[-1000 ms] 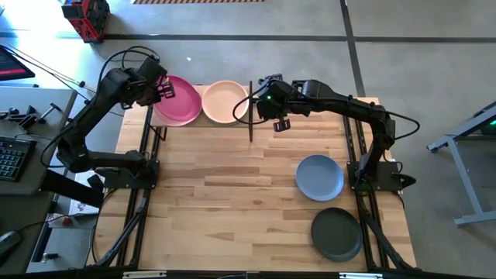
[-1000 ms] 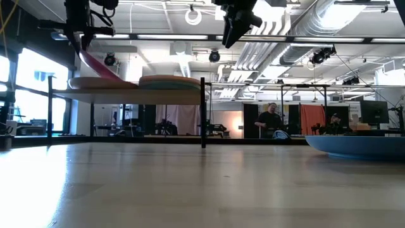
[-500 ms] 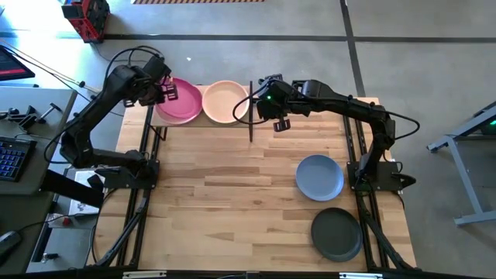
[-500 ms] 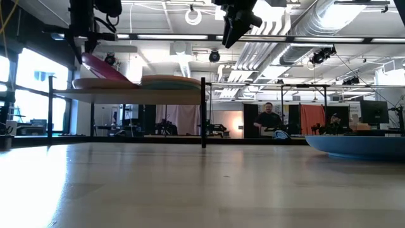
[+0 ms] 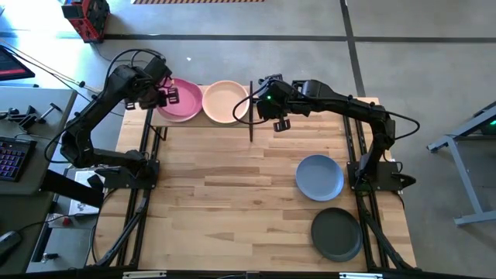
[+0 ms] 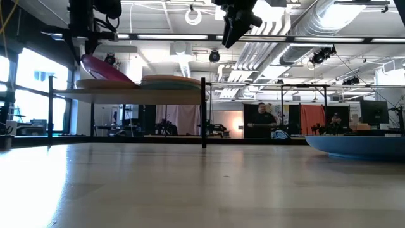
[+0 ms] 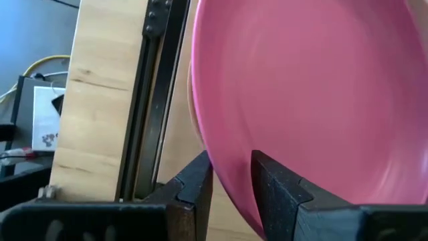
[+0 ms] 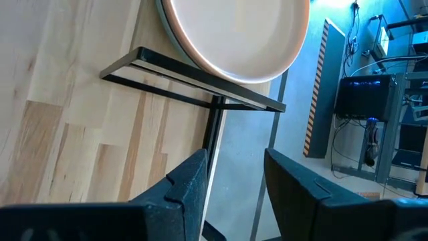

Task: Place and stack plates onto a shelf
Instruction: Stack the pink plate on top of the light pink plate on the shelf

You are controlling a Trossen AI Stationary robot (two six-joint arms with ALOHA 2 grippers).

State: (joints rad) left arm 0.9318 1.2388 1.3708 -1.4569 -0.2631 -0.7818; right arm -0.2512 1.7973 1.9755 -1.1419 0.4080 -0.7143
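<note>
Here, line by line:

Left gripper (image 5: 166, 96): over the shelf's left end, at the rim of the magenta plate (image 5: 180, 101); in the left wrist view its fingers (image 7: 194, 194) stand slightly apart with the plate's edge at the gap, and whether they press the rim cannot be told.

Magenta plate: on the left stack, tilted in the low view (image 6: 104, 68); the plates beneath it are mostly hidden.

Peach plate (image 5: 225, 101): tops the right stack on the shelf (image 6: 136, 95); a pale green rim shows under it in the right wrist view.

Right gripper (image 5: 280, 124): hangs just past the shelf's right end post, fingers parted, holding nothing.

Slate blue plate (image 5: 319, 177): on the table (image 5: 232, 194), right side; cut off by the frame edge in the low view.

Dark charcoal plate (image 5: 336, 233): near the table's front right corner.

Background: a person (image 6: 262, 120), small and hard to make out.
</note>
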